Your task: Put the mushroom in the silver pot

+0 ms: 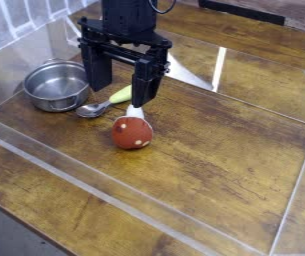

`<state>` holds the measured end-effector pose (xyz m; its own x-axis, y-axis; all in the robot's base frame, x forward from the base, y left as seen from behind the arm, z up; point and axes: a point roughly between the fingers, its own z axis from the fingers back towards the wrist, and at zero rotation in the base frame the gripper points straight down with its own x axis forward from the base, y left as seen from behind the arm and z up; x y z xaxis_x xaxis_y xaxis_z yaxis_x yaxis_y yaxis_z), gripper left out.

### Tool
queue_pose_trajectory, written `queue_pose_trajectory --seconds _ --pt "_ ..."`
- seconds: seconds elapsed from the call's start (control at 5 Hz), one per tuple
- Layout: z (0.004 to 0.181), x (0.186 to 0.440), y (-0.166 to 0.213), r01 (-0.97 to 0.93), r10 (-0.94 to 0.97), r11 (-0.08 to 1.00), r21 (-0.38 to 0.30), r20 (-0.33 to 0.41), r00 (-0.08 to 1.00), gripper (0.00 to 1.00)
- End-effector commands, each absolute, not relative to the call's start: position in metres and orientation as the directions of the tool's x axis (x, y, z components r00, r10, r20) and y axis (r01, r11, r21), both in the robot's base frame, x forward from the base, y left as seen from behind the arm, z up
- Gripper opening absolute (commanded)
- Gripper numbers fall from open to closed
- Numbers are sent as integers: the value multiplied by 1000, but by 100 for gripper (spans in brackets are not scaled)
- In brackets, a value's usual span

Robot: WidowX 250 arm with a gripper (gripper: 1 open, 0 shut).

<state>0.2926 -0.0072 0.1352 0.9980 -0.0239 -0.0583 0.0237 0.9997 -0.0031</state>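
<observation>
The mushroom (pixel 131 133) lies on its side on the wooden table, red-brown cap toward the front, short white stem pointing back toward the arm. The silver pot (pixel 57 86) stands empty at the left, about a pot's width from the mushroom. My black gripper (pixel 120 75) hangs behind and above the mushroom, between it and the pot. Its jaws stand open and nothing is between the fingers (pixel 144 86).
A small metal spoon (pixel 93 108) with a yellow-green handle lies just right of the pot, under the gripper. Clear plastic walls (pixel 61 160) fence the work area at the front and sides. A tiled wall stands at the far left.
</observation>
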Motion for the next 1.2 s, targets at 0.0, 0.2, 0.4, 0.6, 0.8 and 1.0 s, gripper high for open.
queue_pose_trajectory --seconds 0.0,0.2,0.4,0.6,0.8,1.0 --pt "122 297 -5 -27 26 1000 -6 -72 997 100" --pt "102 304 -2 -71 69 997 -18 -71 995 100" --pt "82 308 0 -97 95 994 -43 -63 994 100" --pt "66 311 3 -113 109 992 -64 -59 992 100" --pt "58 314 6 -126 121 989 -77 -65 991 0" --pt "56 317 8 -134 129 987 -88 -64 990 0"
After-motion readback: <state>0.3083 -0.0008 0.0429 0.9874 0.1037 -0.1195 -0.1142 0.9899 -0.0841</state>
